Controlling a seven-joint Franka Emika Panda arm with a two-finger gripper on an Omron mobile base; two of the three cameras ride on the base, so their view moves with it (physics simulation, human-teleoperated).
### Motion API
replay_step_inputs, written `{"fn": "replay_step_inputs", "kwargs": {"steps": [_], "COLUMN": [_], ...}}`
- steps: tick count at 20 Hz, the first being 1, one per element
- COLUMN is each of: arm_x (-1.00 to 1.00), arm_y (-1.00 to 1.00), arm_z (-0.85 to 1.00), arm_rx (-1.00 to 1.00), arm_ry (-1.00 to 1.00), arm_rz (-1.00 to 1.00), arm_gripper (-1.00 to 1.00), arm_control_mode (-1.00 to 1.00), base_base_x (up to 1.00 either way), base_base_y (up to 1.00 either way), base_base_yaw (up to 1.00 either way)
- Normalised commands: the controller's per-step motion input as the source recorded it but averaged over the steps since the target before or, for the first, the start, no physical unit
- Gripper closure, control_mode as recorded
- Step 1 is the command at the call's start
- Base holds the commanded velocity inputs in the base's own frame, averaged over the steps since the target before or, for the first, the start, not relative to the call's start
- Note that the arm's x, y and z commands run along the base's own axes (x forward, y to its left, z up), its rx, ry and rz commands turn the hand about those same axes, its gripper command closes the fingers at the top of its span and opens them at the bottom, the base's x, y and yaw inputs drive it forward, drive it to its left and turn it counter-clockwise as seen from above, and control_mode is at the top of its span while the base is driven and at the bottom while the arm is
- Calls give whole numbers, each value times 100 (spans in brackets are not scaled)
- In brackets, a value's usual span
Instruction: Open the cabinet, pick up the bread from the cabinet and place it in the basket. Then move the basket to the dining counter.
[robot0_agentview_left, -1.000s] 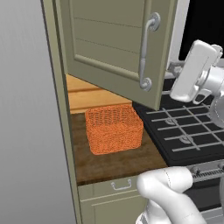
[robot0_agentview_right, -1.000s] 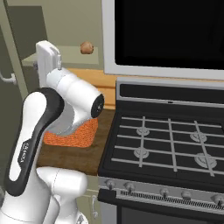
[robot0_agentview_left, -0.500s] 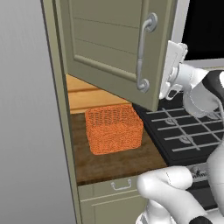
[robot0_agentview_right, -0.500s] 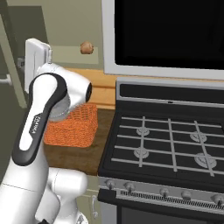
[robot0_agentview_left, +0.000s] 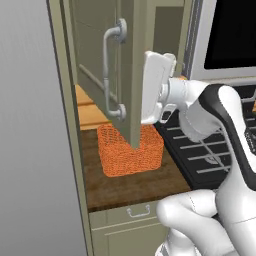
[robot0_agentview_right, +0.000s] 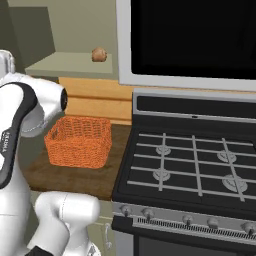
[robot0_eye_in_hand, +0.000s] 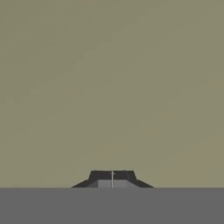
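A: Where's the cabinet (robot0_agentview_left: 131, 70) door?
B: Swung out, edge-on in the left base view. Hand is pressed behind it, on the inner face. Gripper (robot0_eye_in_hand: 112, 176) jaws are together, holding nothing; hand view shows flat sage panel right up close.
A: Bread (robot0_agentview_right: 99, 54)?
B: On the cabinet shelf, above and behind the basket (robot0_agentview_right: 79, 140), which sits on the wood tabletop left of the stove (robot0_agentview_right: 195, 165).
A: Plan?
B: I'd push the door wider, so it's clear of the shelf. Then back the hand off, open the jaws, approach the bread from the front. It's small and round, may roll.
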Motion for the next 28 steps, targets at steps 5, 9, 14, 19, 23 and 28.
{"fn": "replay_step_inputs", "kwargs": {"steps": [5,9,14,19,23,28], "arm_x": [56,29,-6,2,4,8], "arm_y": [100,74,-82,-99,-92,-75], "arm_z": [-17,0,9,1,0,0], "arm_rx": [-10,-4,1,-23,-39,-41], "arm_ry": [0,6,1,1,-13,-28], "arm_rz": [-1,-2,-17,-22,-21,-21], "arm_gripper": [100,100,100,100,100,100], "arm_control_mode": [-100,-100,-100,-100,-100,-100], "base_base_x": [0,0,0,0,0,0], "base_base_y": [0,0,0,0,0,0], "base_base_yaw": [0,0,0,0,0,0]}}
